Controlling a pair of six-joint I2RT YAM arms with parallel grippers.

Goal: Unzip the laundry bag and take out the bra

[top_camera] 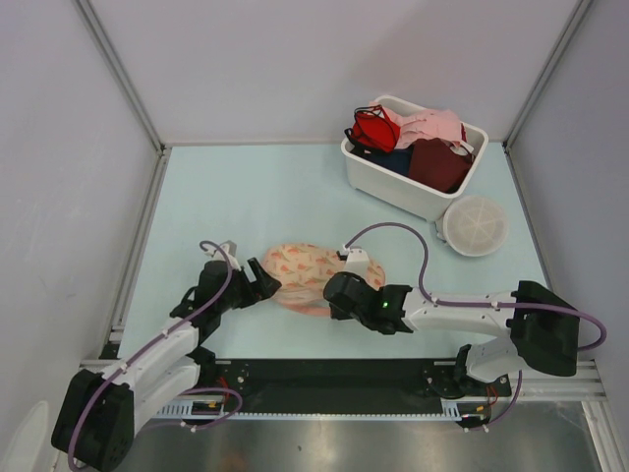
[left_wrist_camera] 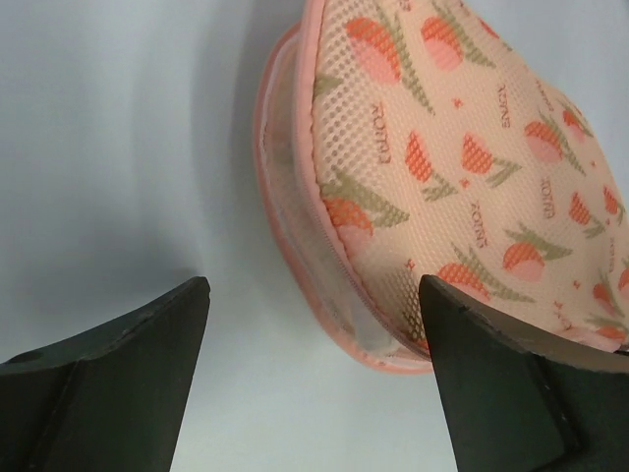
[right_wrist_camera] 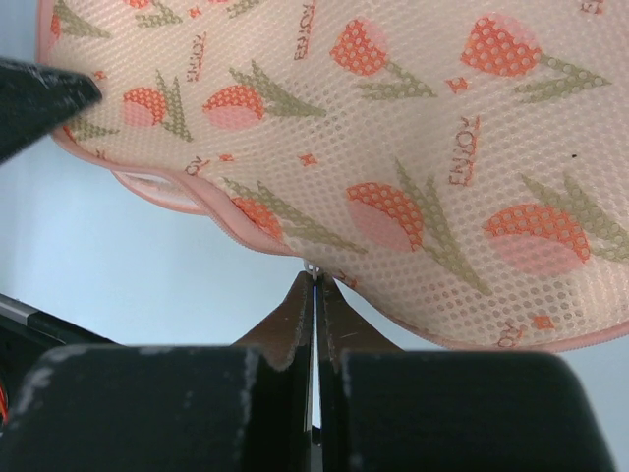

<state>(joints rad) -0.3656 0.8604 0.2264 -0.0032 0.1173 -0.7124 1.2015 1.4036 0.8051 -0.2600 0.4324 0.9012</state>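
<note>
Your left claw (left_wrist_camera: 314, 295) is spread wide at the left end of the bag (top_camera: 305, 270), not gripping it. The bag lies flat mid-desk, nearer the near edge. Your right claw (right_wrist_camera: 314, 283) is pressed together, tips touching the bag's near rim. You cannot tell whether it nips anything.

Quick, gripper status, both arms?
Left gripper: open, jaws wide by the laundry bag end, holding nothing.
Right gripper: closed at the bag's rim; whether it pinches anything cannot be told.
</note>
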